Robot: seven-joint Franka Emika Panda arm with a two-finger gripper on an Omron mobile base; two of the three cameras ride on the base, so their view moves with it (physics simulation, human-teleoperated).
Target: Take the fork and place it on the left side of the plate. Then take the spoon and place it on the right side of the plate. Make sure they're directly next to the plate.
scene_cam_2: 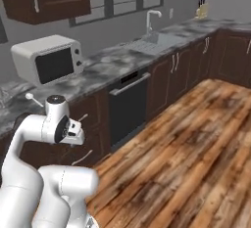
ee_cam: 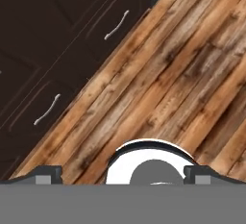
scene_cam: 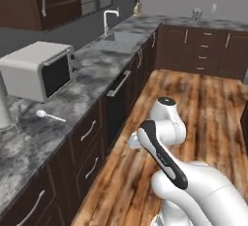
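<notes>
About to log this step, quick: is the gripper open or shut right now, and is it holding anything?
Gripper: open, fingertips wide apart, holding nothing; it points down at the wooden floor beside the dark cabinet drawers.

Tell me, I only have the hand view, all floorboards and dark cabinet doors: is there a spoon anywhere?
Observer: Yes, the spoon lies on the grey counter above those drawers.
Operator: What's beside it?
Observer: A white microwave stands just behind it.
Operator: Is the gripper near it?
Observer: No, the gripper hangs open below counter height, out over the floor.
</notes>
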